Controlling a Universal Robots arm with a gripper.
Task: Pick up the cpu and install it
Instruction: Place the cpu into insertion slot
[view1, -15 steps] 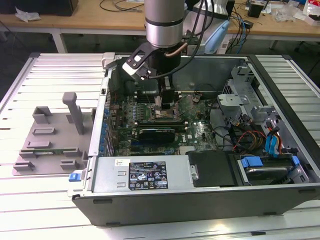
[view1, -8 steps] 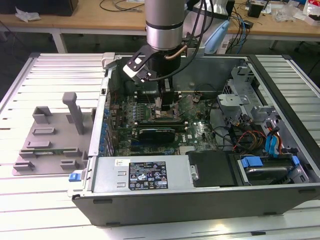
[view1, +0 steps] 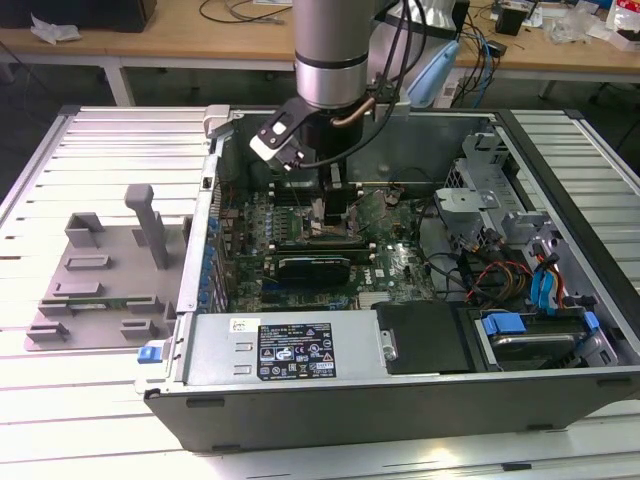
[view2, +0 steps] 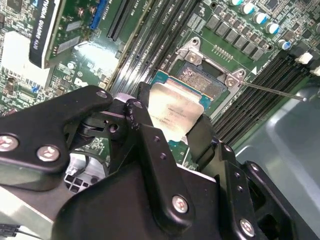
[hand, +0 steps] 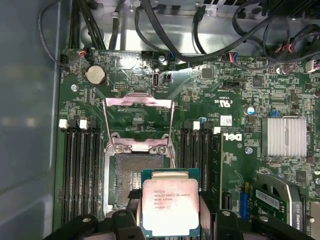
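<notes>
First wrist view puts the gripper (hand: 169, 212) closest, clamped on two opposite edges of the cpu (hand: 170, 205). The chip's silver-grey lid faces up and its green rim shows all round. In the second wrist view the black fingers (view2: 142, 125) pinch the chip level.

Just beneath the gripper and slightly ahead of it lies the open socket (hand: 134, 175), part of it covered by the chip. Whether the chip touches the socket yet cannot be told. Beyond the socket the load plate (hand: 138, 125) stands swung up, away from the gripper. Memory slots (hand: 80, 170) flank the socket on both sides of the gripper.

The step in hand looks to be seating the chip. Done well, it would mean squaring the chip's edges to the socket walls, keeping it flat, and letting it settle without any push or sideways slide, since the contacts would bend easily. The upright plate calls for care from the fingers.

Farther from the gripper on the motherboard (hand: 235, 110) are a finned heatsink (hand: 284, 136) and black cables (hand: 165, 42). The exterior view shows the computer case (view1: 400, 375) around the gripper, and a grey fixture (view1: 95, 285) well off on the counter (view1: 100, 150).
</notes>
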